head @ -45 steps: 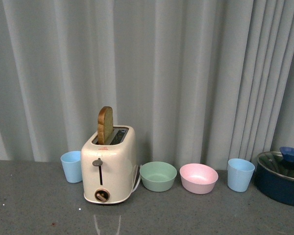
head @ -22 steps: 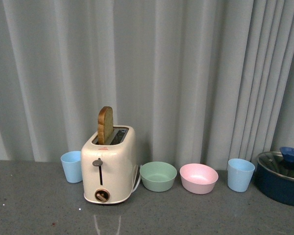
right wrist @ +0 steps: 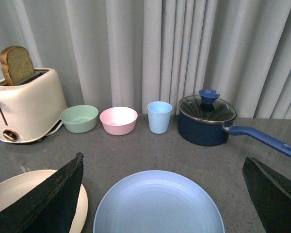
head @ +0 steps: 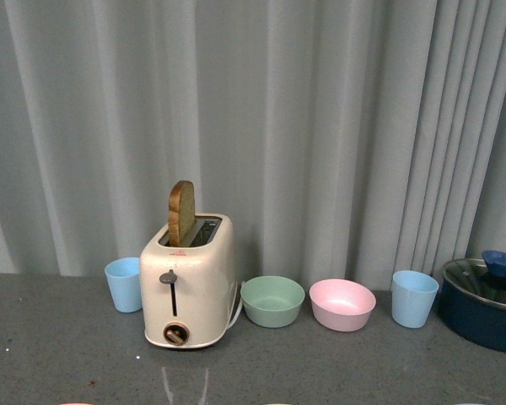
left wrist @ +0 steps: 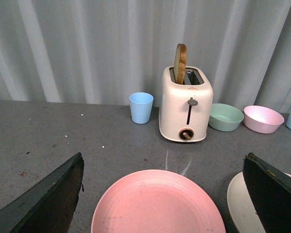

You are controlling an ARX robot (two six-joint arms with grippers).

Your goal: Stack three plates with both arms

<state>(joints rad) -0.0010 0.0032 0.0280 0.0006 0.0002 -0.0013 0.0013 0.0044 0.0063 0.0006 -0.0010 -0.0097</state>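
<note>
- The left pincer [left wrist: 162,158] is open wide and holds nothing; it hangs above the pink plate [left wrist: 157,204], which lies on the near left of the counter [left wrist: 63,131].
- The right pincer [right wrist: 162,158] is also wide and empty, above the blue plate [right wrist: 157,206] on the near right.
- The cream plate [right wrist: 19,194] lies between them, apart from both.
- I judge no plate is gripped yet. Better to come low to one rim and close on the edge only.
- Carry it flat to the cream plate, one arm at a time, away from the toaster [left wrist: 185,104].
</note>
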